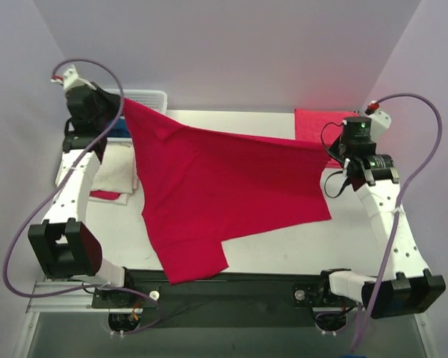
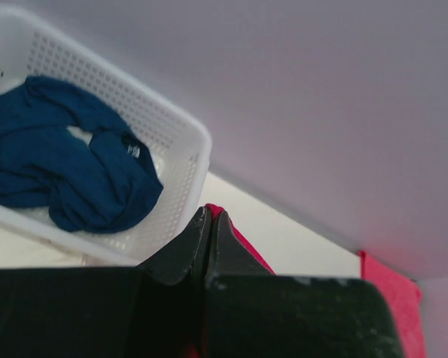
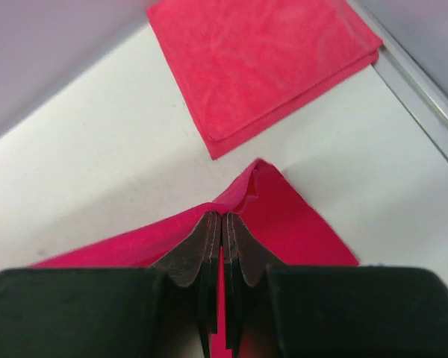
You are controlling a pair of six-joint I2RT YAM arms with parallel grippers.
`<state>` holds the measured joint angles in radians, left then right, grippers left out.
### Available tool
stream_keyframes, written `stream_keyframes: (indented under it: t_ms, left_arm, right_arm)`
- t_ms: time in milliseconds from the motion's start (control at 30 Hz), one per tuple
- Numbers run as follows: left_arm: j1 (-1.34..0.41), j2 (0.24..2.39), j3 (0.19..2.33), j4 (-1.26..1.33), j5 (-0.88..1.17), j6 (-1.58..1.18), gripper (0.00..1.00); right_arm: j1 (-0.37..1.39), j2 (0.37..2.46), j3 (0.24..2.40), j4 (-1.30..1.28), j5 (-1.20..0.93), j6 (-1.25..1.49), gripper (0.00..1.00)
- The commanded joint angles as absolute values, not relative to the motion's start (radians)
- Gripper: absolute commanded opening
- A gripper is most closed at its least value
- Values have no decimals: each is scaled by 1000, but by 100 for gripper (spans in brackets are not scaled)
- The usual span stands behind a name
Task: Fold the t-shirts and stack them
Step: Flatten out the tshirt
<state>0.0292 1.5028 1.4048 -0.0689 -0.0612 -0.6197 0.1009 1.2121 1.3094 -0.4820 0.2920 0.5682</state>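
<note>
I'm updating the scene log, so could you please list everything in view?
table: one, white, under everything
basket: one, white lattice, far left corner
spread t-shirt: one, crimson, stretched above the table
folded shirt: one, red, table's far right corner
crumpled shirt: one, dark blue, in the basket
cream shirt: one, cream-white, folded, table's left side
left gripper: one, black, shut on the spread t-shirt
right gripper: one, black, shut on the spread t-shirt

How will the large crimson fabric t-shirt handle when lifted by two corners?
Probably floppy: the large crimson fabric t-shirt hangs limp below the edge stretched between the left gripper and right gripper. Likely light, since fingertip pinches alone carry it. Might slip if tugged, only thin fabric being clamped.
</note>
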Motion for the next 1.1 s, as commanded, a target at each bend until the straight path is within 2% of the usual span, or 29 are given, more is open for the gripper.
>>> stream_keyframes:
  t_ms: [0, 267, 633, 833, 1067]
  left_arm:
    - [123, 1427, 1581, -106, 127, -646, 0]
    - [236, 1280, 1720, -112, 349, -712, 0]
    - [238, 1092, 1974, -340, 422, -663, 0]
    - [238, 1054, 2037, -380, 416, -657, 0]
    - [238, 1089, 1919, -233, 400, -721, 0]
  right_arm:
    - [103, 1140, 1361, -549, 330, 526, 0]
    - [107, 936, 1377, -575, 232, 497, 0]
    - [202, 740, 1443, -609, 141, 462, 0]
    - [206, 753, 1503, -601, 124, 459, 0]
    - [204, 916, 1517, -532, 149, 460, 0]
